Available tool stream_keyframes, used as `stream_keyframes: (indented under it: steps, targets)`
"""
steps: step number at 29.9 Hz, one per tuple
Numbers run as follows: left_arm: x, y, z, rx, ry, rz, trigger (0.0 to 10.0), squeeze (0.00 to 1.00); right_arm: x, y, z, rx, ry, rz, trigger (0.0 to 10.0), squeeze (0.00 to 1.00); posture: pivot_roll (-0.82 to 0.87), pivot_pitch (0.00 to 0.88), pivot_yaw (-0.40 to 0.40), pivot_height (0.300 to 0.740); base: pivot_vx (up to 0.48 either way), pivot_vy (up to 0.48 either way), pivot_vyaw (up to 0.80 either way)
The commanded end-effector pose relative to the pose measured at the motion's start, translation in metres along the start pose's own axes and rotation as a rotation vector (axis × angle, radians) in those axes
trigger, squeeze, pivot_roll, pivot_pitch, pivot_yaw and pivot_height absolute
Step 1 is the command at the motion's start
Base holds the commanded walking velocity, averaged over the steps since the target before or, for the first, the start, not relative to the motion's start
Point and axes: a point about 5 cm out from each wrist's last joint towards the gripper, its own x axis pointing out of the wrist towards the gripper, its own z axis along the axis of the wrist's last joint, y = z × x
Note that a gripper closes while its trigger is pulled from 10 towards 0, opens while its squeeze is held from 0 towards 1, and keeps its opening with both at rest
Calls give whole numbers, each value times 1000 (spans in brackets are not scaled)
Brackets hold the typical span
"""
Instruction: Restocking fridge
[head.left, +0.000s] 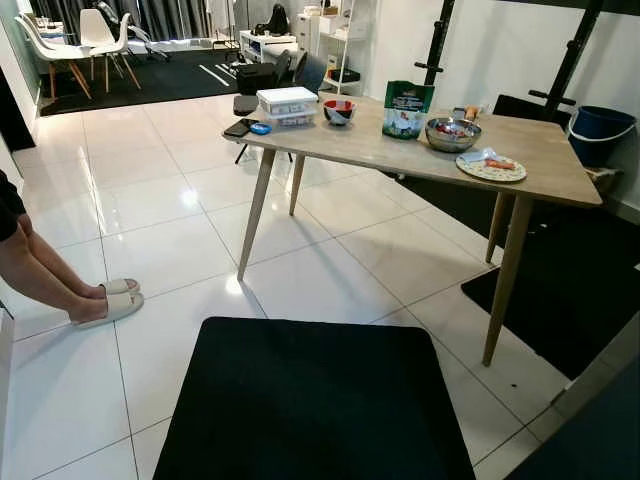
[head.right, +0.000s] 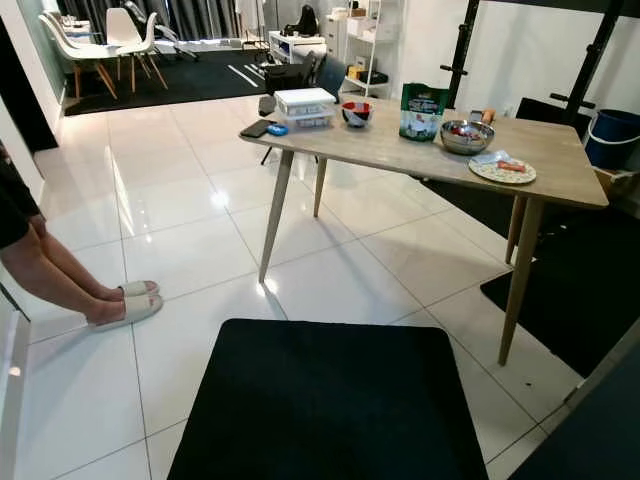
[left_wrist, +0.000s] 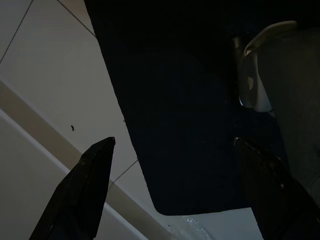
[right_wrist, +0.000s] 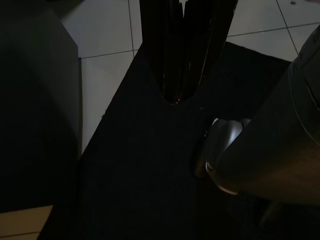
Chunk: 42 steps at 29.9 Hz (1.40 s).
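Observation:
A wooden table (head.left: 530, 150) stands ahead to the right. On it are a clear lidded box (head.left: 287, 103), a red and black bowl (head.left: 339, 111), a green bag (head.left: 407, 110), a metal bowl (head.left: 452, 134) and a plate of food (head.left: 491, 166). Both arms hang idle over the black mat. In the left wrist view my left gripper (left_wrist: 174, 142) is open with nothing between its fingers. My right gripper (right_wrist: 177, 97) is shut and empty, pointing down at the mat.
A black mat (head.left: 315, 400) lies on the white tiles right in front of me. A person's legs in slippers (head.left: 110, 300) are at the left. A phone (head.left: 240, 127) lies at the table's corner. White chairs (head.left: 95, 40) stand far back; a blue bucket (head.left: 600, 130) is behind the table.

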Motion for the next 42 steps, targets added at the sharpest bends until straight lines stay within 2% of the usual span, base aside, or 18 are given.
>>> stream_keyframes:
  steps: [1, 33, 34, 42]
  targets:
    - [1, -16, -3, -11, 13, -64, 10000, 0, 0, 0, -1, -11, 4, -3, 10000, 0, -48, 0, -54, 740, 277, 0, 0]
    - [1, -17, -3, 0, 19, -73, 10000, 0, 0, 0, -2, -12, 17, -16, 10000, 0, -49, 0, -56, 740, 293, 0, 0]
    - [1, -17, -3, 0, 19, -73, 10000, 0, 0, 1, -1, -4, 6, -4, 0, 0, -49, 0, -56, 740, 296, 0, 0]
    - [1, -18, -3, 2, 18, -73, 10000, 0, 0, 1, -1, -10, 5, -3, 0, 0, -48, 0, -58, 740, 294, 0, 0]
